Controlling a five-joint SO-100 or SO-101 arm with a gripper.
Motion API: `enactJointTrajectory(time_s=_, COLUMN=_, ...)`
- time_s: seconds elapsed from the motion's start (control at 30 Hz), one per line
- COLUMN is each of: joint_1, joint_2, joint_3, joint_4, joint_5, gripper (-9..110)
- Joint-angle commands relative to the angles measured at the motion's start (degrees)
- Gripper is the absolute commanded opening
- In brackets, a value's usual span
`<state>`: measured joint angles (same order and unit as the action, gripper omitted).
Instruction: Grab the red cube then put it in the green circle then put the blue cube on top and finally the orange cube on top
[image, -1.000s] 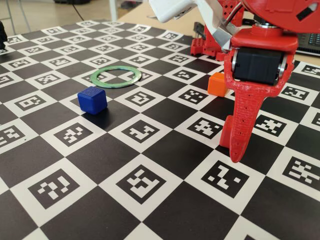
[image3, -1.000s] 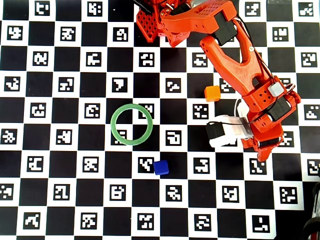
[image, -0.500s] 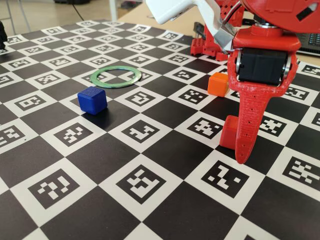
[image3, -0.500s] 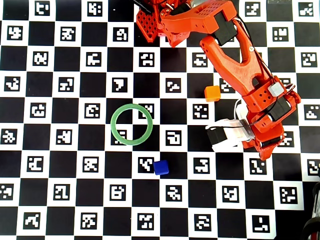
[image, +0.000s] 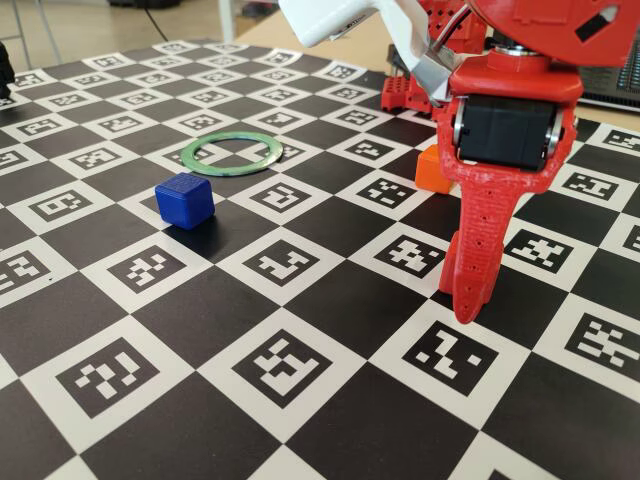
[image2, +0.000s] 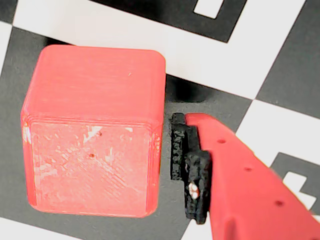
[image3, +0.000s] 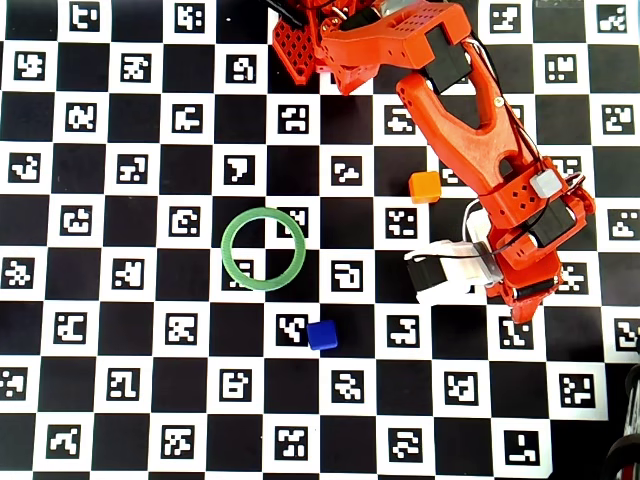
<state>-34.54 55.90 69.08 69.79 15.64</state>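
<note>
Pincer (image: 468, 300) lowered to the checkered surface (image: 300, 400) in the fixed view, one red finger (image: 478, 250) visible; blue cube (image: 185, 199) near the green circle (image: 233, 153), orange cube (image: 432, 168) partly hidden behind the arm.

Wrist view: red cube (image2: 92, 132) on the surface, just beside the finger's black pad (image2: 187, 170) (second finger out of frame, so opening and grip cannot be told).

Overhead: red cube hidden under the arm, well apart from the green circle (image3: 263, 249); blue cube (image3: 322, 335) below-right of it, orange cube (image3: 425, 186) beside the arm.
</note>
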Motion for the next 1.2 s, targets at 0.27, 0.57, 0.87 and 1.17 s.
enactJointTrajectory(time_s=0.27, joint_1=0.26, joint_2=2.72, joint_3=-0.70, joint_4=-0.09, joint_5=-0.62, gripper=18)
enactJointTrajectory(time_s=0.57, joint_1=0.53, joint_2=3.16, joint_3=-0.44, joint_4=0.09, joint_5=0.79, gripper=4)
enactJointTrajectory(time_s=0.87, joint_1=1.93, joint_2=12.13, joint_3=-2.46, joint_4=6.59, joint_5=2.02, gripper=4)
enactJointTrajectory(time_s=1.17, joint_1=11.51, joint_2=26.37, joint_3=-3.25, joint_4=22.76, joint_5=-5.45, gripper=3)
